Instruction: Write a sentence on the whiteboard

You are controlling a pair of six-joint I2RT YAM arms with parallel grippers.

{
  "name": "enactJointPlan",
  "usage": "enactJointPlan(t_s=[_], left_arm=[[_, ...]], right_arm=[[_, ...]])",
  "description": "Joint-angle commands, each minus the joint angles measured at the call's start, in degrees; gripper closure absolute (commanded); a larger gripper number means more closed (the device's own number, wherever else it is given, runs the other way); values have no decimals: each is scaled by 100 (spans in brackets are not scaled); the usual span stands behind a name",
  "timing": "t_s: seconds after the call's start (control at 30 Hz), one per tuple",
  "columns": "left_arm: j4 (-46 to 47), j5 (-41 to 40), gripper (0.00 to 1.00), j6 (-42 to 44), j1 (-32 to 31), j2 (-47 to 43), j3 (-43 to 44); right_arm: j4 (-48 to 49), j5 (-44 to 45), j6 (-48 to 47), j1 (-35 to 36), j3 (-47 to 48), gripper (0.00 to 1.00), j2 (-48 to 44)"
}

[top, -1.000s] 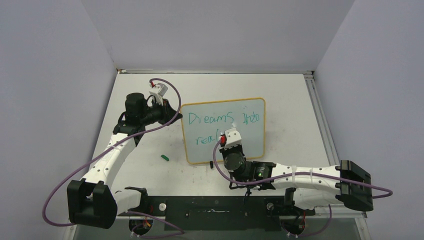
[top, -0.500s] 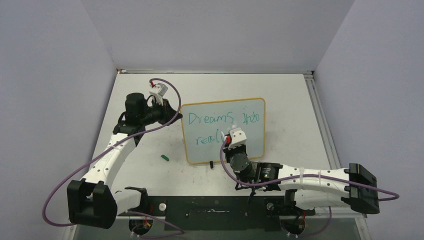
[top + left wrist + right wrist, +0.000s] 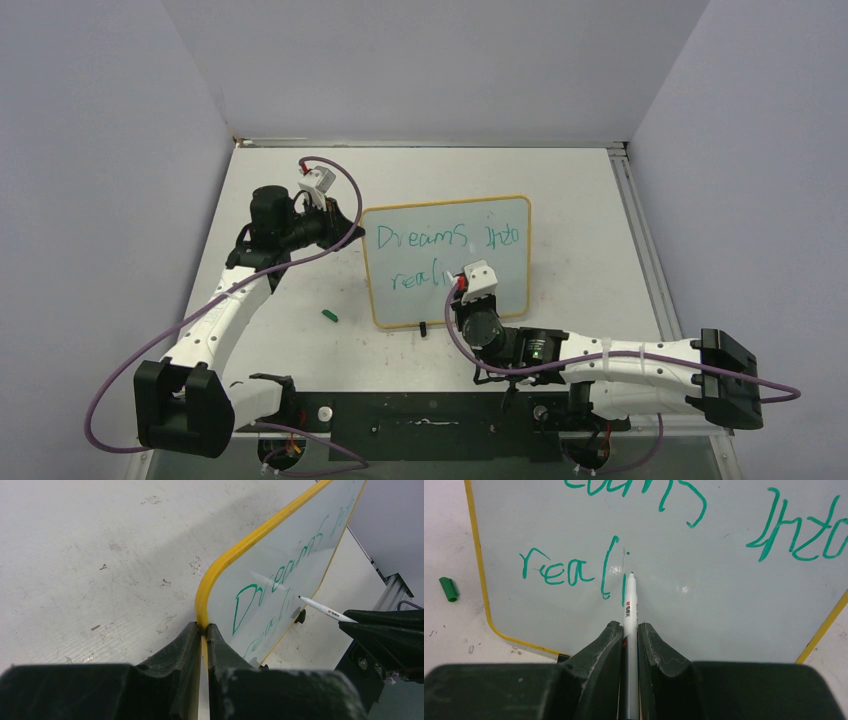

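Note:
The whiteboard (image 3: 505,285) with its yellow frame stands tilted at the table's middle. My left gripper (image 3: 204,626) is shut on its left edge near the upper corner (image 3: 352,222). The sentence (image 3: 415,238) in green reads "Dreams into" on top; the second line (image 3: 559,572) reads "real" plus a short stroke. In my right gripper (image 3: 628,625), which is shut, sits a white marker (image 3: 629,602), its tip at the board just right of that stroke. The marker (image 3: 326,612) also shows in the left wrist view.
A green marker cap (image 3: 329,315) lies on the table left of the board's lower corner. A black clip foot (image 3: 424,328) sticks out under the board's bottom edge. A metal rail (image 3: 640,240) runs along the table's right side, with walls close behind.
My right arm has shifted to the right, carrying the marker along the second line past "real". The left gripper and the board have stayed put.

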Motion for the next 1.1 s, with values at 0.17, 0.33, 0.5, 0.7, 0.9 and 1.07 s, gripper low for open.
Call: enactJointPlan(t_s=[0.17, 0.33, 0.5, 0.7, 0.9, 1.07], left_arm=[[171, 165, 100, -80, -73, -135, 111], [171, 169, 100, -80, -72, -132, 111], [171, 179, 100, -80, -74, -134, 109], [171, 177, 100, -80, -72, -134, 111], [179, 172, 100, -89, -74, -117, 111], [179, 173, 100, -89, -74, -101, 111]], right_arm=[[109, -57, 118, -153, -11, 95, 224], [-146, 97, 331, -188, 34, 95, 283], [-634, 335, 580, -189, 49, 95, 119], [-864, 449, 688, -190, 34, 95, -28], [-597, 385, 411, -167, 78, 95, -91], [-137, 301, 18, -65, 140, 95, -206]])
